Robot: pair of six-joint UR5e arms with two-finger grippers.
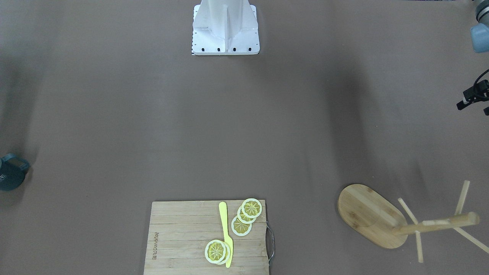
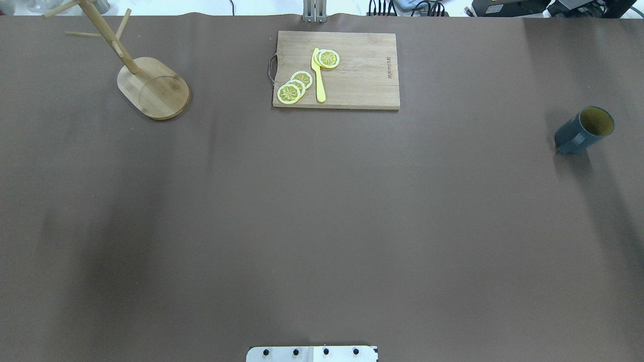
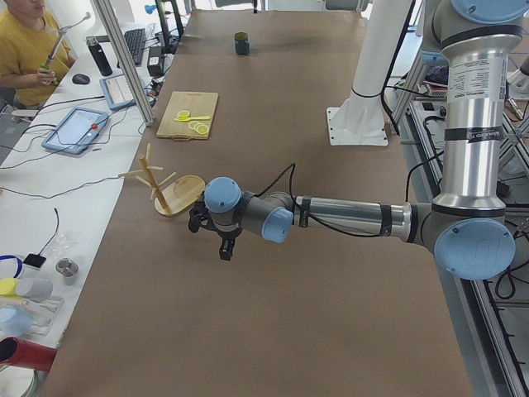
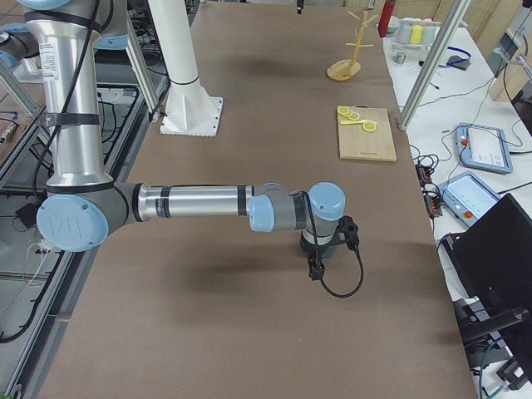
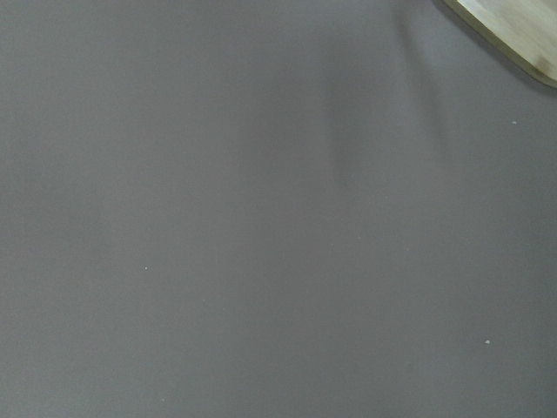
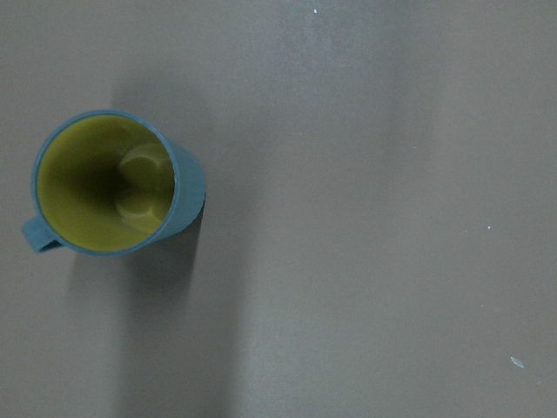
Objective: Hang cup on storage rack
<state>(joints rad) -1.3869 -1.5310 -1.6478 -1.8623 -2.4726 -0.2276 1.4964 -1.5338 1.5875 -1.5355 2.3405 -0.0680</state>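
The cup (image 2: 586,128), dark teal with a yellowish inside, stands upright on the table's right side, handle toward the robot. It shows from above in the right wrist view (image 6: 113,183), left of centre, with no fingers in sight. The storage rack (image 2: 151,85), a bamboo mug tree, stands at the far left, and a corner of its base shows in the left wrist view (image 5: 513,26). My left gripper (image 3: 221,246) hangs above the table near the rack. My right gripper (image 4: 321,246) hangs over the cup's spot. Both are open.
A slatted cutting board (image 2: 336,70) with lemon slices (image 2: 294,88) and a yellow knife (image 2: 318,75) lies at the far middle edge. The robot's white base (image 1: 225,26) stands at the near middle. A person (image 3: 29,50) sits beyond the table's far side.
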